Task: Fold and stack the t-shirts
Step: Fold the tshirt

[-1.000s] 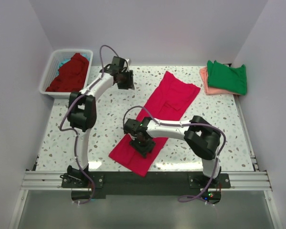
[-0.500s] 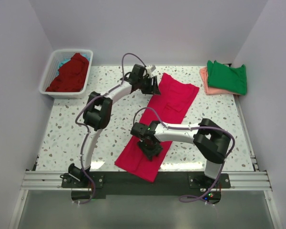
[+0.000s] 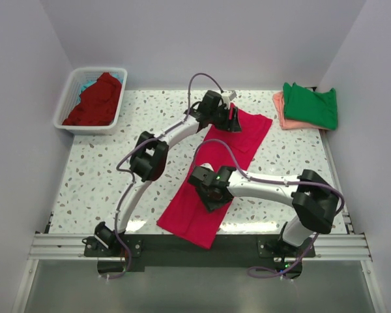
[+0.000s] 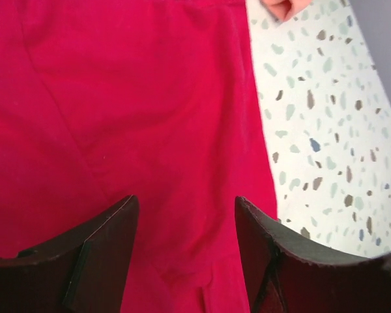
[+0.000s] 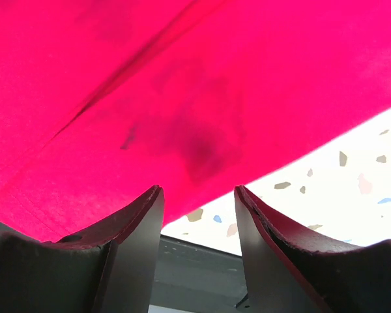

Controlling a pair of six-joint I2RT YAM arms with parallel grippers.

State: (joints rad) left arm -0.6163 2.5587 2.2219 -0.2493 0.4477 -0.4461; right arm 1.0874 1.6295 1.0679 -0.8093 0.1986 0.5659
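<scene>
Top view, 12 o'clock being the far edge of the table (image 3: 117, 176). The crimson-pink t-shirt (image 3: 244, 140) lies flat at the centre as a long folded strip running from 7 o'clock to 1 o'clock.

The left gripper (image 3: 233, 121) hangs over the strip's 1 o'clock end. In the left wrist view its fingers (image 4: 98, 241) stand apart with nothing between them, the cloth lying beneath and the strip's edge and bare table to one side.

The right gripper (image 3: 216, 195) is over the middle of the strip, toward its 7 o'clock end. In the right wrist view its fingers (image 5: 130, 228) are likewise spread and empty, poised above the cloth close to its long edge; whether they touch it cannot be told.

At 10 o'clock a white basket (image 3: 68, 98) holds a dark red t-shirt (image 3: 94, 101) over a teal t-shirt (image 3: 86, 85). At 2 o'clock a folded green t-shirt (image 3: 311, 104) rests on a salmon-pink t-shirt (image 3: 281, 112).
</scene>
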